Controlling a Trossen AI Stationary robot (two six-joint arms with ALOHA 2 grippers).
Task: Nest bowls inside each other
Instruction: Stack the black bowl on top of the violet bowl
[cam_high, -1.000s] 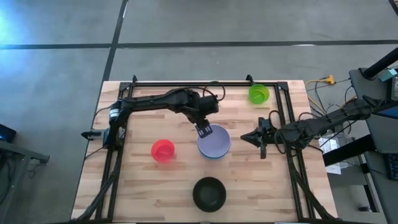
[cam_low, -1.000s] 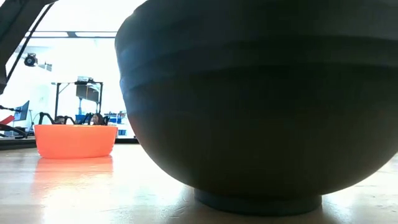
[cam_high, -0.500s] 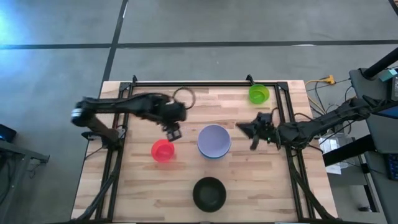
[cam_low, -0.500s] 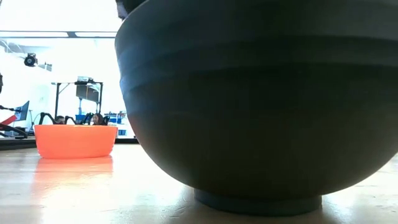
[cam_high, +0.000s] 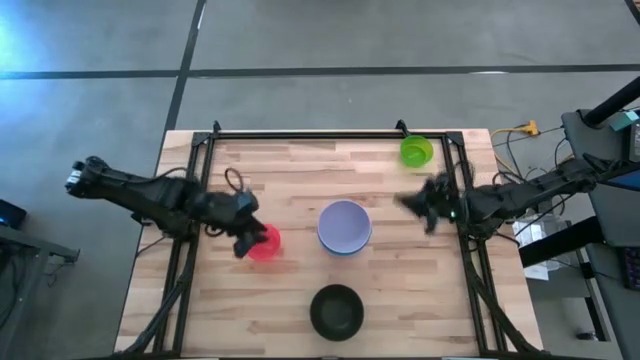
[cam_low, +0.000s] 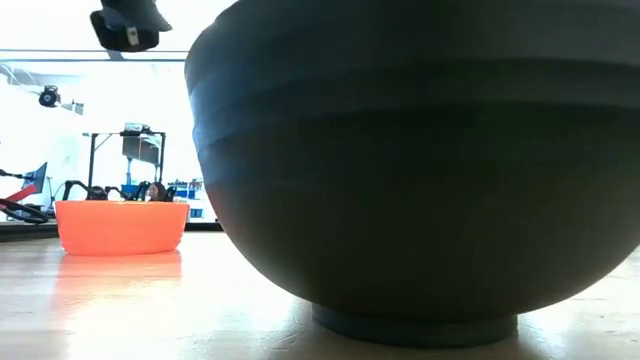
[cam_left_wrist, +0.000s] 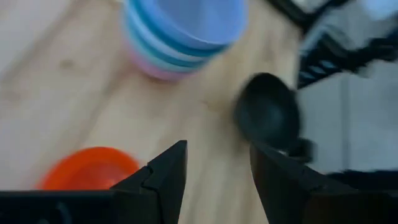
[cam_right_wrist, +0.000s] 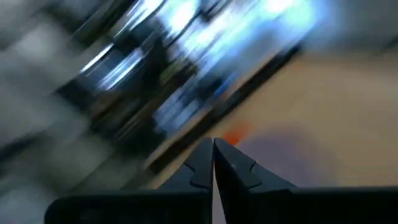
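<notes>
A stack of nested bowls (cam_high: 345, 227), blue on top and pink at the bottom (cam_left_wrist: 183, 28), stands on its base at the table's middle. A small red bowl (cam_high: 266, 243) sits to its left, a black bowl (cam_high: 336, 310) near the front edge, and a lime green bowl (cam_high: 416, 151) at the far right. My left gripper (cam_high: 241, 246) hangs open above the red bowl's left side, clear of it (cam_left_wrist: 217, 149). My right gripper (cam_high: 402, 200) is shut and empty, in the air right of the stack (cam_right_wrist: 213, 144).
A black metal frame (cam_high: 300, 133) runs along the table's far, left and right sides. Bare wood lies between the bowls. The low view is mostly filled by the black bowl (cam_low: 420, 170), with the red bowl (cam_low: 120, 225) behind it at left.
My left gripper has drawn back from the stack toward the table's left edge, tipping more level, and now hangs by the red bowl; it has stayed open. My right gripper has risen a little and rolled, still shut. The bowls have not moved.
</notes>
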